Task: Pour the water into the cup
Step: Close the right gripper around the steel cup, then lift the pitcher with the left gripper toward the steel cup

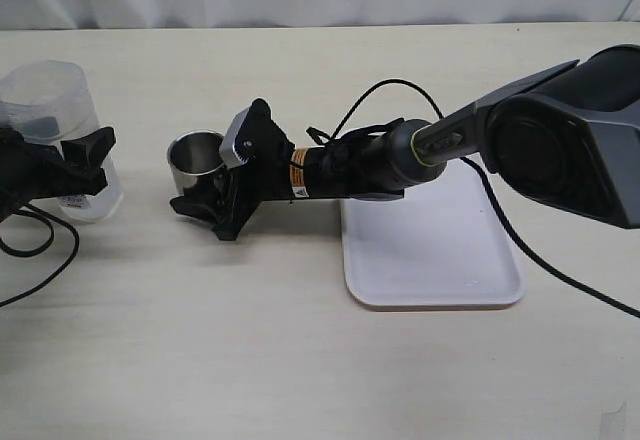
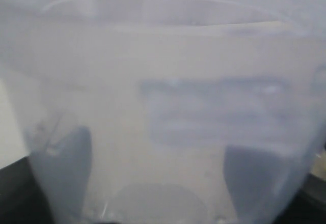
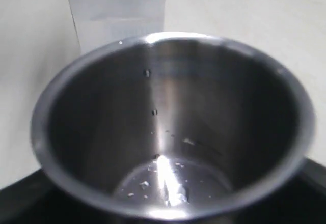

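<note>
Ext view: cup (image 1: 195, 160) upright on desk (image 1: 300, 360), mid-left, betw R fingers (image 1: 205, 207); contact w/ it can't be told. R wrist view only: drops (image 3: 153, 113) on cup's inner wall + bottom. L fingers (image 1: 88, 150) pinch clear bottle (image 1: 50, 95) at far-left edge, apart from cup. White tray (image 1: 430, 260) partly under R arm (image 1: 400, 155). Bare desk across lower ext view.

The exterior camera looked steeply down on the worktop (image 1: 300, 360) from a middle distance. The left wrist camera sat almost against the bottle (image 2: 163, 107), blurred. The right wrist camera peered closely into the cup (image 3: 168, 132). The exterior view shared both.
</note>
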`<action>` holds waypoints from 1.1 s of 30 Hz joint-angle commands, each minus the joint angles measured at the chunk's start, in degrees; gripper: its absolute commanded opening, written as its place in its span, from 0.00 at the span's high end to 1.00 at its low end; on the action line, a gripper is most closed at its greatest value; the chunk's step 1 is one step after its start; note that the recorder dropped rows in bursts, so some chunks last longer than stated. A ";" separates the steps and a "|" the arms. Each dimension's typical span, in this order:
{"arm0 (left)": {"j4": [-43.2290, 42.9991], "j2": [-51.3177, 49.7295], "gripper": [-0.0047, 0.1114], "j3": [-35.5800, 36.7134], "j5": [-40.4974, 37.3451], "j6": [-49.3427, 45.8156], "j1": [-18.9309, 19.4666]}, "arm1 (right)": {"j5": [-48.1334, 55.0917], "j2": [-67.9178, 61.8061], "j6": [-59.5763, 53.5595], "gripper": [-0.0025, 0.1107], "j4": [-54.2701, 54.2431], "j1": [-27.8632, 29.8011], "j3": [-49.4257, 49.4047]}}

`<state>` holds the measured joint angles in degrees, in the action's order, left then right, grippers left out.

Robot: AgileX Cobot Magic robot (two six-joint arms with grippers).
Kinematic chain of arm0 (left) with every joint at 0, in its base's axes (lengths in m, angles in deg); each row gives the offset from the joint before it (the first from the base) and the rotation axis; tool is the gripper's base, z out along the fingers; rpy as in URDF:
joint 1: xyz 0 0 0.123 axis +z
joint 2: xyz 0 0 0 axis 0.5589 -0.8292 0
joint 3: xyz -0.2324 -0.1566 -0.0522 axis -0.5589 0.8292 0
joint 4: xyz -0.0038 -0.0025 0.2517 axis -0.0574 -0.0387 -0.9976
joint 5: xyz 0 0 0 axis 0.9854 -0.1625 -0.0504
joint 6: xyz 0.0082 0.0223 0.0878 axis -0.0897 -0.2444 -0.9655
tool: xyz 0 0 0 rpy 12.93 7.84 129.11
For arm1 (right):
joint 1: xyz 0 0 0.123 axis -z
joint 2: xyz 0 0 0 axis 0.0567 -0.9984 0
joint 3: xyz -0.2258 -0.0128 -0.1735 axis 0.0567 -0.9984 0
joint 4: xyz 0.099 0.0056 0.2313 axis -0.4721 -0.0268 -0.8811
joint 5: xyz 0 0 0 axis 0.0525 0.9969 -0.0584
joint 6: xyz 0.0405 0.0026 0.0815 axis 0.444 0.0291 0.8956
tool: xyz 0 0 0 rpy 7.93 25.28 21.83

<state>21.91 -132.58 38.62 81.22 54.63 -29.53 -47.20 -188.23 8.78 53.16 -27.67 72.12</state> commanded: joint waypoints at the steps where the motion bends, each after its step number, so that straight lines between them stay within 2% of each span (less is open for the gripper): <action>1: -0.21 -0.11 0.96 -0.22 0.83 0.36 -0.48 | 0.19 -0.17 0.38 0.66 0.39 0.11 0.25; 3: -0.19 -0.11 0.96 -0.22 0.83 0.12 -0.48 | 1.15 -0.17 0.38 0.84 0.39 0.11 0.25; 5: -0.19 -0.11 0.96 -0.22 0.83 -0.18 -0.48 | 1.66 -0.17 0.54 0.94 0.39 0.22 0.25; 17: -2.83 -0.11 0.96 -5.26 0.83 -0.31 -0.48 | 1.66 -0.17 0.54 0.94 0.39 0.22 0.25; 25: -6.80 -0.11 0.96 -12.82 -9.06 -0.07 -0.48 | 1.66 -0.17 0.65 0.94 0.39 0.22 0.25; 33: -12.06 -0.11 0.96 -16.32 -10.19 -0.43 -0.48 | 1.66 -0.17 0.65 0.94 0.39 0.22 0.25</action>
<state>11.22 -132.98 23.37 69.13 54.50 -29.63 -46.71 -188.23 8.78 53.25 -27.67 72.34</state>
